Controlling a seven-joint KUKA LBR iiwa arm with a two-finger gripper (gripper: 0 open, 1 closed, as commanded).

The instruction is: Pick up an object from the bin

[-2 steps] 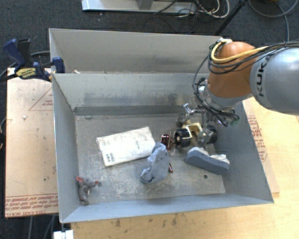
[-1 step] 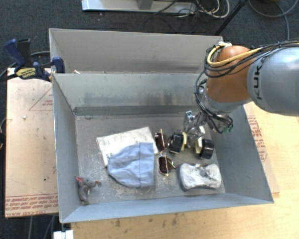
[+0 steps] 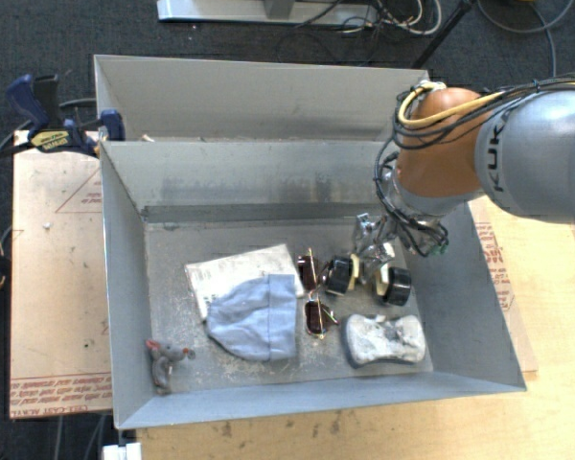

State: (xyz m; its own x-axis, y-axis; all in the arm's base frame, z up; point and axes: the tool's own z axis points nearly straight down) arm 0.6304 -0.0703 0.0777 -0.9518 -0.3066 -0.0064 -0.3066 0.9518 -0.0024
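Two fingers of gripper spread apart, low at right of bin, beside sunglasses, near whitish rag.

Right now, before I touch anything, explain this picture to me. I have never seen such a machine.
One camera looks down into a grey metal bin. The silver and orange shape at right is a robot arm. Its gripper, two black-tipped fingers, hangs open low in the bin, gripping nothing I can see. Sunglasses lie just left of it, a whitish lump below it. Further left, a light blue cloth rests on a white packet; a small figure lies near the front left corner.
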